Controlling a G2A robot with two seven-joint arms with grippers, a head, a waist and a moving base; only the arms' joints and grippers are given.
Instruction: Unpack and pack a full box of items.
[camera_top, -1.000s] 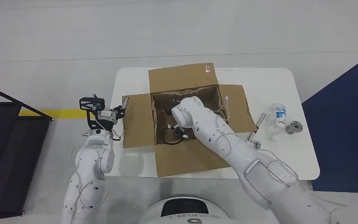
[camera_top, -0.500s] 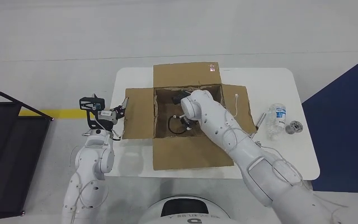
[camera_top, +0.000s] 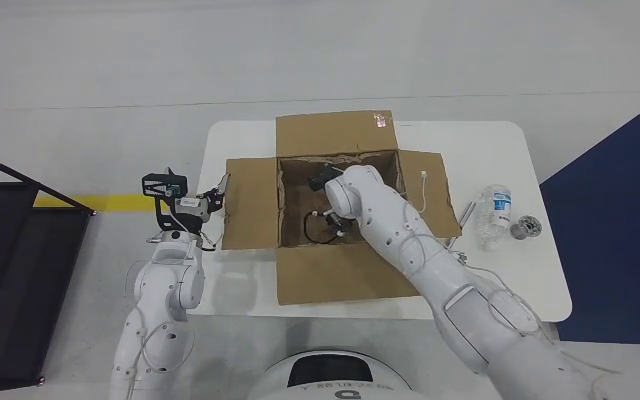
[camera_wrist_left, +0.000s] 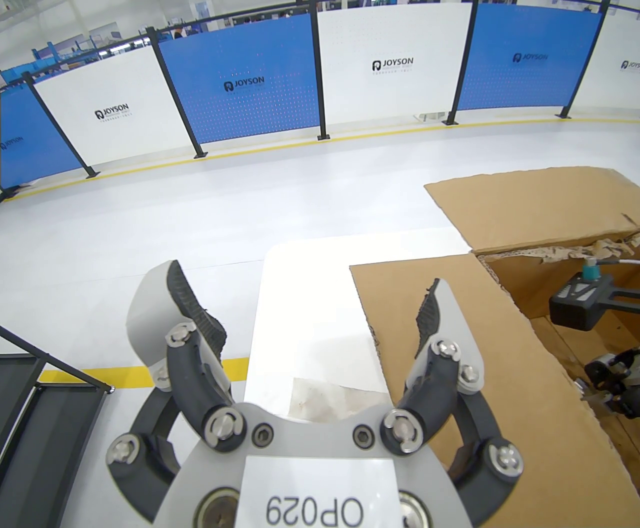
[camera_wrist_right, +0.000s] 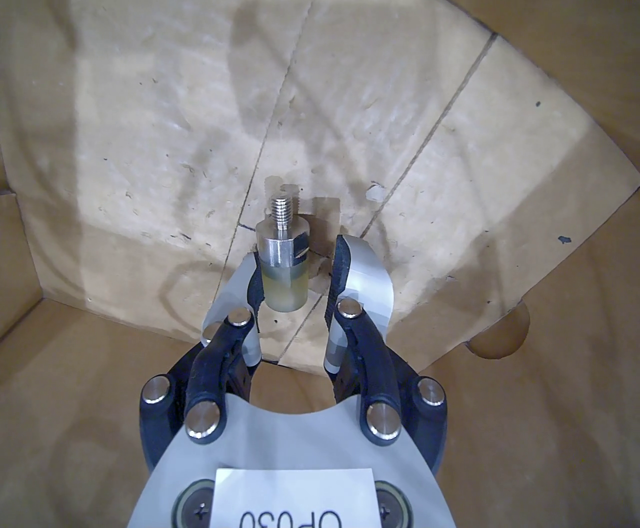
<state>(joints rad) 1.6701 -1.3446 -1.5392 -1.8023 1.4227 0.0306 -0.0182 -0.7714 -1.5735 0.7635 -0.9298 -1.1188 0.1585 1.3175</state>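
far left first: the left gripper (camera_wrist_left: 305, 295) hangs off the 9 o'clock edge of the white table (camera_top: 500, 285), level with the box's left flap. its two grey fingers with black ribbed pads are spread wide with nothing between them.

middle of the table is the brown cardboard box (camera_top: 335, 272), all four flaps folded out flat, torn paper fuzz along the 12 o'clock inner rim. the right gripper's own black cable loop (camera_top: 318, 230) hangs above the box floor toward 9 o'clock.

the right gripper (camera_wrist_right: 300, 256) is down inside the box over the bare cardboard bottom. its fingers are parted, and sitting between them is the small silver threaded stud mount (camera_wrist_right: 281, 260): thin screw thread on top, a shiny metal collar under that, then a cloudy yellowish rubber cylinder as the base. it leans against one pad, with a clear gap to the other, so it isn't clamped.

on the 3 o'clock flap there's a thin white cable (camera_top: 425, 190). further toward 3 o'clock, on the bare table, a clear plastic water bottle (camera_top: 493, 212) lies on its side.
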